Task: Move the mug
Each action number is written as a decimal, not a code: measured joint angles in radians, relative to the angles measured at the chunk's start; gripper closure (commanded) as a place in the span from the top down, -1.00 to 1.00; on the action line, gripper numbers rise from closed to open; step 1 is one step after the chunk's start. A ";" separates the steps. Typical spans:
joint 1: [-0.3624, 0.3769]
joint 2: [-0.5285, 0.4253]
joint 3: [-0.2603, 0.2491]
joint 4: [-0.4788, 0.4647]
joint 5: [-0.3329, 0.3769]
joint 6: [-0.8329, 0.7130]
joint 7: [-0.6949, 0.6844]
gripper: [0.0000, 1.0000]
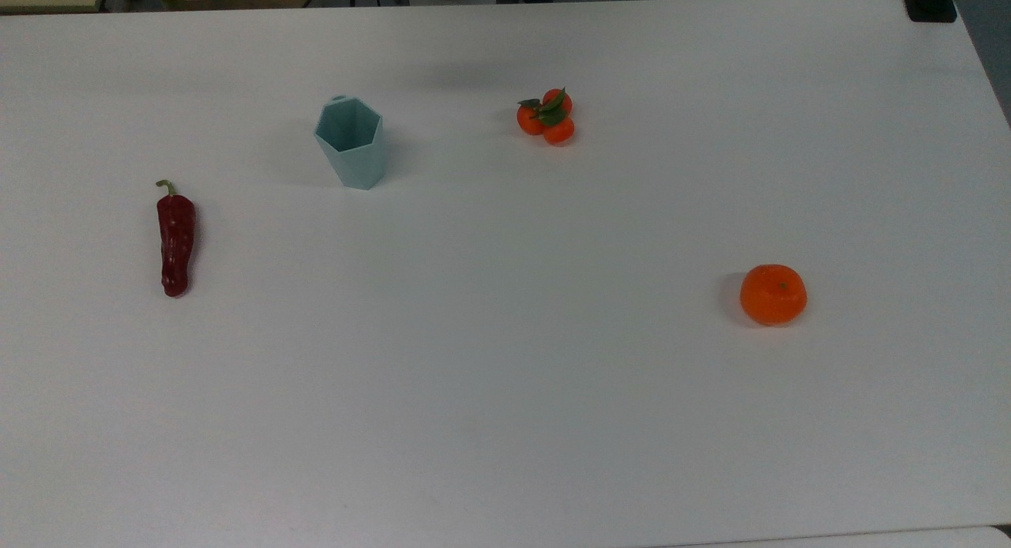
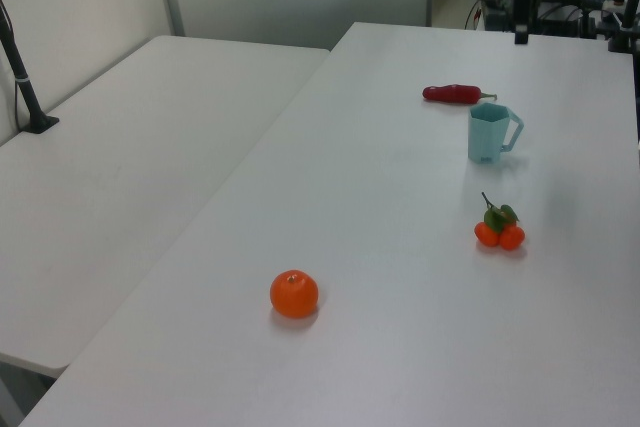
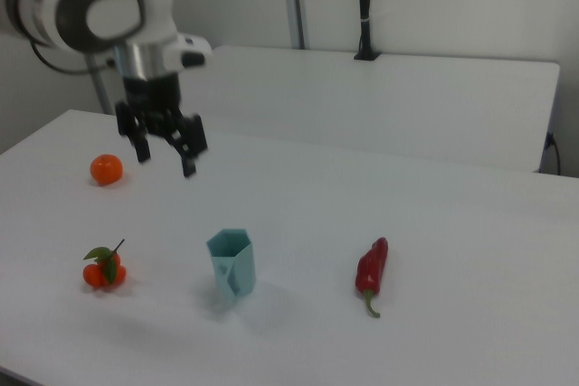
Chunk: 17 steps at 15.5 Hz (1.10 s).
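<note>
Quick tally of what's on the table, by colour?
Pale teal: 1, the mug
Dark red: 1, the chili pepper
Orange: 2, the single orange and the cluster of small oranges with leaves
Total: 4
</note>
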 measured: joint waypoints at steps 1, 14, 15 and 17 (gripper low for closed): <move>-0.002 0.000 0.027 0.042 0.001 -0.023 0.054 1.00; -0.057 0.033 0.128 0.128 0.002 0.050 0.067 1.00; -0.057 0.039 0.119 0.129 0.002 0.077 0.056 1.00; -0.057 0.051 0.112 0.129 0.002 0.104 0.044 1.00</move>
